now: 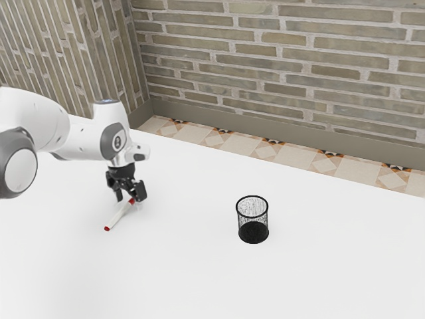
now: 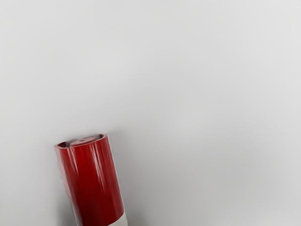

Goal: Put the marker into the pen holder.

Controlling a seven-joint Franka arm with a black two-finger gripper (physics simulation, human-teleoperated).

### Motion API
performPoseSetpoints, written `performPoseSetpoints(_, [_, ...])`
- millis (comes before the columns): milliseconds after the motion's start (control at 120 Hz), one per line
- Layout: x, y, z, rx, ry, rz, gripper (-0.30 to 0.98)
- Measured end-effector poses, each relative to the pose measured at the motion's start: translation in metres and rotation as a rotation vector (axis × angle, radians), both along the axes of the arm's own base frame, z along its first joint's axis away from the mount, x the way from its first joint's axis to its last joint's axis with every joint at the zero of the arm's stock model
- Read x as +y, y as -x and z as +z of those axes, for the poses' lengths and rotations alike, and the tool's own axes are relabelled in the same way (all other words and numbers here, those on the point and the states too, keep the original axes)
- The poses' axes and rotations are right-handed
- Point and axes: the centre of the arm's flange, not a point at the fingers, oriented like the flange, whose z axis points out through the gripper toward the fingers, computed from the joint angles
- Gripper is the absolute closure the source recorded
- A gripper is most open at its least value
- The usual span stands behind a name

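With the black two-finger tool (image 1: 130, 199) released, hovering low over the white counter (image 1: 199, 279) – holding nothing, fingers standing apart at one end of the white marker with red ends (image 1: 119, 215). Seeing the marker lying on the counter, reaching out from under the tool toward the exterior view's lower left, with its long axis running slantwise between there and the tool. In the wrist view, seeing the nearer red end (image 2: 94, 183) sitting off to one side rather than centred. Looking, by judgement, like preparing to grasp – probably needing to be shifting along that axis toward the middle of the barrel before clenching, or else risking pinching only the tip and letting the rest swing. Farther off, toward the exterior view's right, seeing the round black wire-mesh pen holder (image 1: 253, 232) standing upright, well apart from the marker, open at the top and apparently containing nothing.
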Motion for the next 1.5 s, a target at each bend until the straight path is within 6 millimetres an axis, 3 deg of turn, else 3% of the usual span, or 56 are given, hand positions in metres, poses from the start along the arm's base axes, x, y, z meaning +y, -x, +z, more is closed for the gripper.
performPoseSetpoints(250, [0.002,-0.006,-0.006,0.005,-0.010,0.024,0.02])
performPoseSetpoints(483, [0.007,-0.003,-0.003,0.014,-0.023,0.036,0.42])
performPoseSetpoints(833, [0.008,-0.001,-0.005,0.021,-0.031,0.050,0.69])
performPoseSetpoints(933, [0.007,-0.002,0.007,0.005,-0.037,0.052,0.73])
performPoseSetpoints(1033, [-0.004,-0.008,0.040,-0.041,-0.048,0.031,0.76])
performPoseSetpoints(1100, [-0.023,-0.013,0.062,-0.074,-0.042,0.004,0.77])
performPoseSetpoints(1200, [-0.077,-0.019,0.106,-0.142,-0.015,-0.068,0.78])
performPoseSetpoints(1275, [-0.133,-0.019,0.149,-0.206,0.010,-0.142,0.79])
performPoseSetpoints(1375, [-0.213,-0.021,0.191,-0.280,0.056,-0.242,0.79])
performPoseSetpoints(1500, [-0.294,-0.025,0.212,-0.342,0.117,-0.331,0.79])
